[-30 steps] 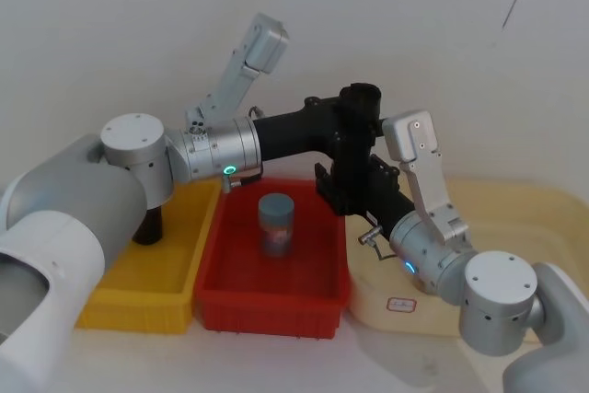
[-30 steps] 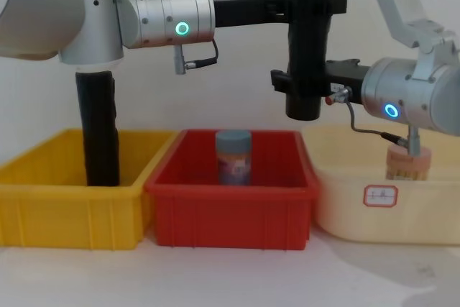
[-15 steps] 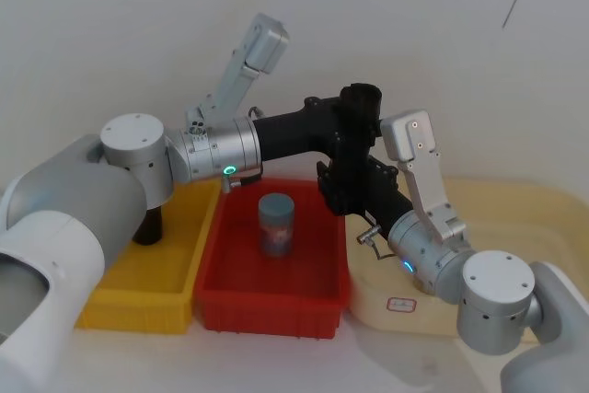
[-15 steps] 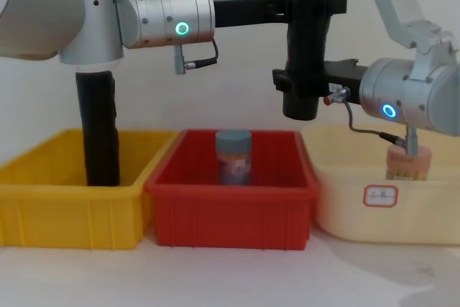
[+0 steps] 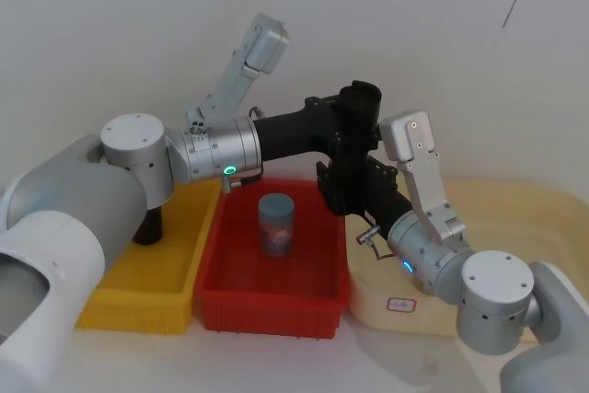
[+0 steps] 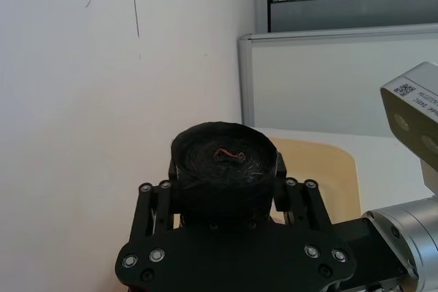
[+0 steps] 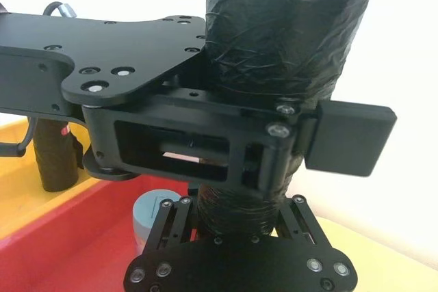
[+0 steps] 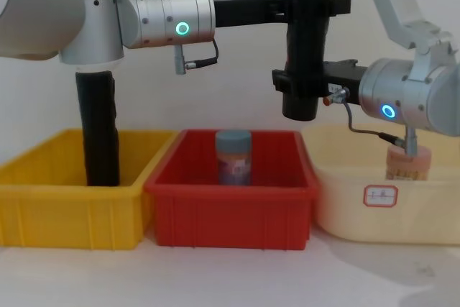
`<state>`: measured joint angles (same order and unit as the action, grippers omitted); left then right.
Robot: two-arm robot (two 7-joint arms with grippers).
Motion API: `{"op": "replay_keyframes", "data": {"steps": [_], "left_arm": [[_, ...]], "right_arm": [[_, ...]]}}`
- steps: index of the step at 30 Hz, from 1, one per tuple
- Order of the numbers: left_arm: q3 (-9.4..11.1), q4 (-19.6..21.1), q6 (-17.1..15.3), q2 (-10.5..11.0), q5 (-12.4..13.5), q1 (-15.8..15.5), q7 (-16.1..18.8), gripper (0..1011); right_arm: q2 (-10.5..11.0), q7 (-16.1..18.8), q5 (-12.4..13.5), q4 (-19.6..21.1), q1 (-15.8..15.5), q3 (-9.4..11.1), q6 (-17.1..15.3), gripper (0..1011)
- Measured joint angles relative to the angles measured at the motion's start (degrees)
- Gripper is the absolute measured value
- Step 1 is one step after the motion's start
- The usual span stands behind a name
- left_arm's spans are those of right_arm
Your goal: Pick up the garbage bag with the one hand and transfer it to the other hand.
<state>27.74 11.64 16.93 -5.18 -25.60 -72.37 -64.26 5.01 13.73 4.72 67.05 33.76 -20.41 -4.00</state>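
The garbage bag (image 8: 305, 48), a matte black roll, hangs upright in the air over the red bin's back right corner. My left gripper (image 8: 313, 5), on the green-ringed arm, is opening around its upper part. My right gripper (image 8: 299, 81), on the blue-ringed arm, is shut on its lower part. In the head view the garbage bag (image 5: 354, 135) stands between the left gripper (image 5: 360, 109) above and the right gripper (image 5: 339, 187) below. The left wrist view looks down on the roll's end (image 6: 222, 162). The right wrist view shows the roll (image 7: 280, 39) passing through both grippers.
A second black roll (image 8: 97, 127) stands in the yellow bin (image 8: 43, 206) on the left. A grey-blue jar (image 8: 233, 157) sits in the red bin (image 8: 230, 210) below the bag. The cream bin (image 8: 424, 213) on the right holds a beige object (image 8: 408, 163). A white wall is close behind.
The right arm has stayed in place at the bag's lower part. The bag has stayed almost still, and the left gripper has opened wider.
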Motion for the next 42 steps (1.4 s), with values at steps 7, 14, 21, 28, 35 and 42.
{"op": "replay_keyframes", "data": {"steps": [7, 14, 21, 28, 35, 42], "left_arm": [[0.0, 0.0, 0.0, 0.0, 0.0, 0.0, 0.0, 895], [0.0, 0.0, 0.0, 0.0, 0.0, 0.0, 0.0, 1001], [0.0, 0.0, 0.0, 0.0, 0.0, 0.0, 0.0, 1001], [0.0, 0.0, 0.0, 0.0, 0.0, 0.0, 0.0, 1000], [0.0, 0.0, 0.0, 0.0, 0.0, 0.0, 0.0, 1000], [0.0, 0.0, 0.0, 0.0, 0.0, 0.0, 0.0, 1001]], "right_arm": [[0.0, 0.0, 0.0, 0.0, 0.0, 0.0, 0.0, 472], [-0.1, -0.4, -0.2, -0.1, 0.0, 0.3, 0.1, 472], [-0.2, -2.3, -0.8, -0.5, 0.0, 1.3, 0.0, 472], [-0.4, -4.9, -1.5, -1.4, 0.3, 2.6, -0.4, 472], [-0.5, -8.5, -2.4, -3.3, 1.4, 4.7, -1.5, 472], [-0.7, -12.2, -3.4, -5.8, 2.9, 6.5, -3.3, 472]]}}
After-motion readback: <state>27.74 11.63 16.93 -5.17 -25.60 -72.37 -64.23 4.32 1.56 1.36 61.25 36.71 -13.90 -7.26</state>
